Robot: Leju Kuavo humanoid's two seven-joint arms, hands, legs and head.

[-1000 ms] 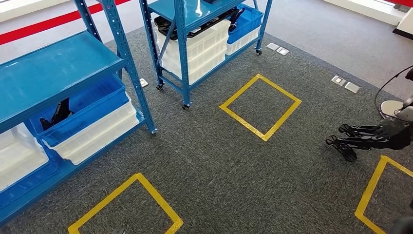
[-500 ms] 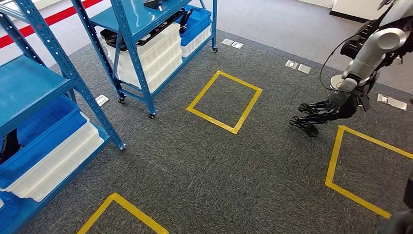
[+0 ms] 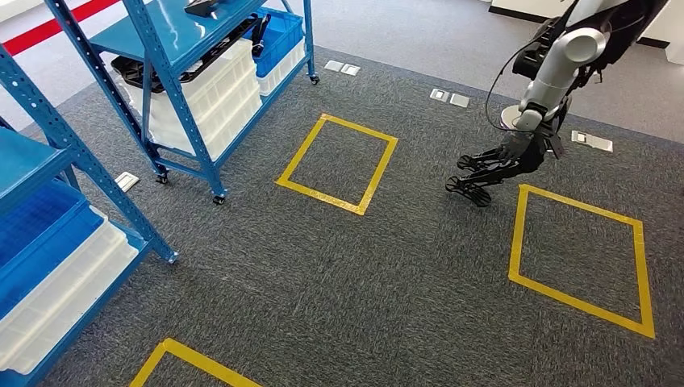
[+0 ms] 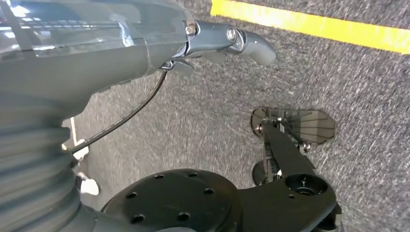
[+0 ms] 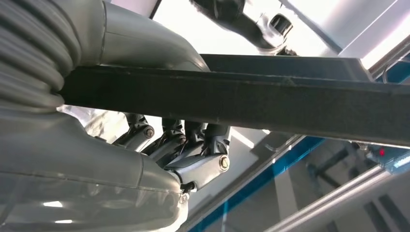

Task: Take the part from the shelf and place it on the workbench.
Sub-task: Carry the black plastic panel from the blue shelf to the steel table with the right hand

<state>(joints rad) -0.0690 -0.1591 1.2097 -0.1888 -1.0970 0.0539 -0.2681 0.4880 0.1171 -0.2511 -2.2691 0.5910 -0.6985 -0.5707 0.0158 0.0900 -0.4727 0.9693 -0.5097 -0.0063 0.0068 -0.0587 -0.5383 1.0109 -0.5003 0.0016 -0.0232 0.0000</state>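
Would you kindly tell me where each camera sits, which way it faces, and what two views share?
Head view: high on the body, looking forward and down at grey carpet, a yellow tape square and blue metal shelves.
Left wrist view: behind the left hand, facing carpet and a yellow tape line.
Right wrist view: behind the right hand, facing along the long black frame part it grips.
Shared: head and left wrist views both show carpet and yellow tape.

Your inventory: shelf unit (image 3: 189, 89) far left, bins (image 3: 211, 89) on its lower tier; second shelf (image 3: 48, 210) farther back left; floor square (image 3: 339, 163) centre; another square (image 3: 582, 258) right.
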